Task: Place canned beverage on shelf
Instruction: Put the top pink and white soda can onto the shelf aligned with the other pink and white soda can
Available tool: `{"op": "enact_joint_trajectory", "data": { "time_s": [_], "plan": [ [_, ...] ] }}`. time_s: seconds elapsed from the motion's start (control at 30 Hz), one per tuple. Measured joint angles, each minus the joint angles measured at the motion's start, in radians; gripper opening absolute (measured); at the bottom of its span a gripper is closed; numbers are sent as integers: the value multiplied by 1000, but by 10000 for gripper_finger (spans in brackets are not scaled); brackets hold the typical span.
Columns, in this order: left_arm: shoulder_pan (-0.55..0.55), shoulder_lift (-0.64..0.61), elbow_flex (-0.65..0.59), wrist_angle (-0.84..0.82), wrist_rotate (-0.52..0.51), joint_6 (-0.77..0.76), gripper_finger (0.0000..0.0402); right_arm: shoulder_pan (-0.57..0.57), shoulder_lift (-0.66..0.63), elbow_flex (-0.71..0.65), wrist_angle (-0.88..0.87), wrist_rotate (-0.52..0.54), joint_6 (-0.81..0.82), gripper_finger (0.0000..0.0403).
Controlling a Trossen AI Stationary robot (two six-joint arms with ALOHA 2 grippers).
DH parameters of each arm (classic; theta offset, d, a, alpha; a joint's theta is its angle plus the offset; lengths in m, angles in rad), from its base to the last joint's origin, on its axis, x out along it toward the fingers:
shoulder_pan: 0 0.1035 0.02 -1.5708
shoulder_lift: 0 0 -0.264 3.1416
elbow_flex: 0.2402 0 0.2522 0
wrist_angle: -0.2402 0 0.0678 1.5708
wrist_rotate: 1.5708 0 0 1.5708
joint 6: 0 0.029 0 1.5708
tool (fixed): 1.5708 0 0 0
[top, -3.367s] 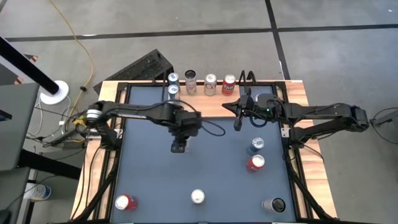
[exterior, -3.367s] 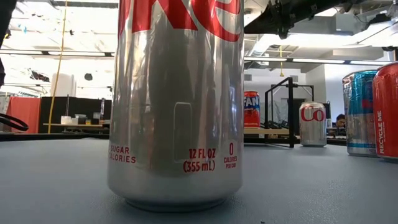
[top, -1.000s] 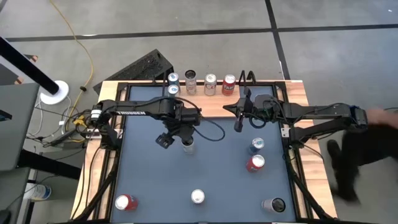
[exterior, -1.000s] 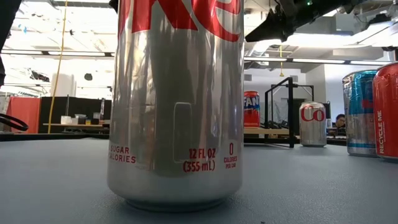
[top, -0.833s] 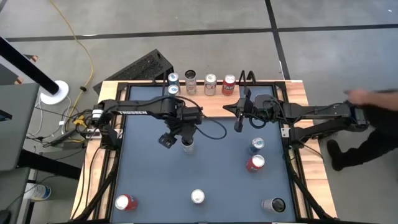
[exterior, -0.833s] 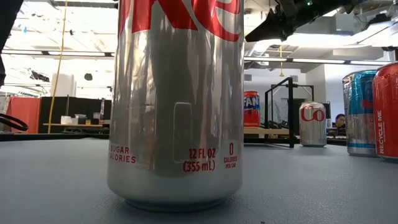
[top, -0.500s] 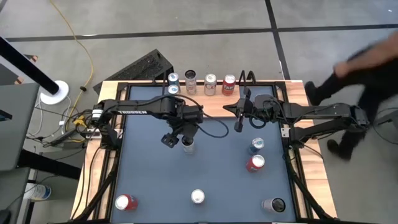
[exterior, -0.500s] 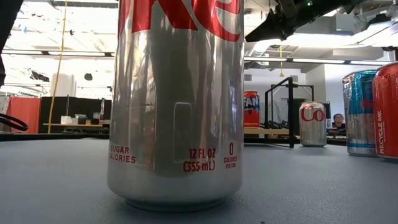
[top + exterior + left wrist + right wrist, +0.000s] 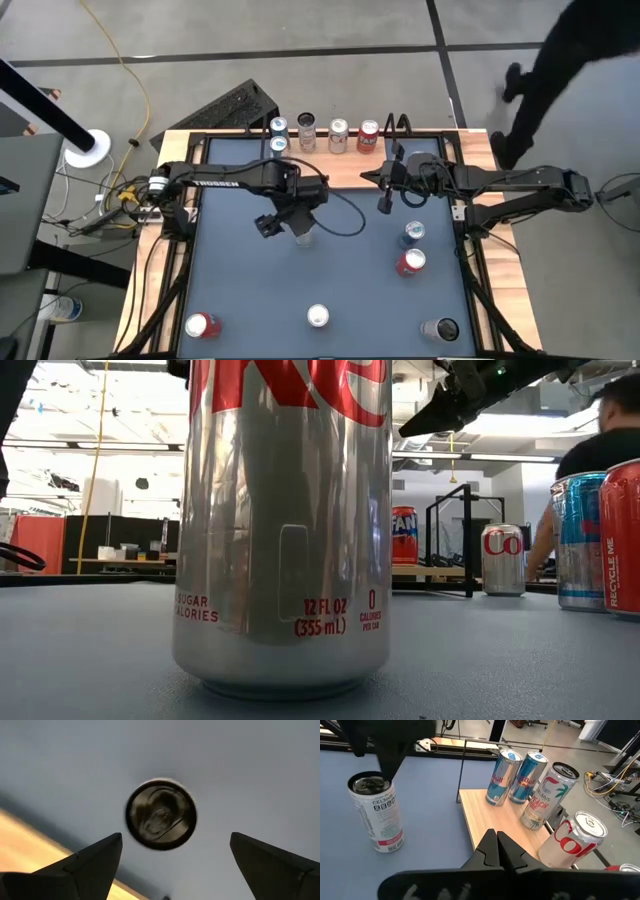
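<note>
Left gripper [image 9: 283,222], over the middle of the grey-blue tabletop [image 9: 350,290], jaws spread wide above a tall slim white-and-silver Celsius can [image 9: 304,236] standing upright; the left wrist view looks straight down on that can's lid [image 9: 161,814], which sits clear between the two dark fingers [image 9: 90,865], neither touching it, something the high view cannot resolve. Right gripper [image 9: 381,202] hangs at about 2 o'clock from table centre, jaws pressed together and empty; the right wrist view shows the closed fingertips [image 9: 496,842]. Shelf, a light-wood board in a black rail frame [image 9: 322,152], lies along the 12 o'clock edge; the high view shows five cans on it, and the right wrist view gives their labels: two blue-and-silver slim cans [image 9: 501,770], a white Celsius peach can [image 9: 542,795] and a silver-and-red cola can [image 9: 569,840]. The Celsius can stands on the tabletop off the shelf's edge. Low view is filled by a silver diet cola can [image 9: 283,525] at 6 o'clock. Open tabletop around the Celsius can; other cans at 4 o'clock [image 9: 411,262] and near the 6 o'clock edge. A person in dark clothing [image 9: 560,60] stands off the table at 2 o'clock.
</note>
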Motion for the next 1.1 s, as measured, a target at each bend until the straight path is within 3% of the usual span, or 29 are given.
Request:
{"op": "enact_joint_trajectory", "data": {
  "time_s": [0.27,0.73,1.1],
  "plan": [
    [-46,1,-43,107,-121,198,362,0,0,0,1,0,-1,0],
    [-39,23,-43,136,-57,260,362,1,0,0,1,-21,-6,0],
    [-42,82,-45,118,-108,267,361,2,0,0,-13,-24,-9,0]
  ]
}}
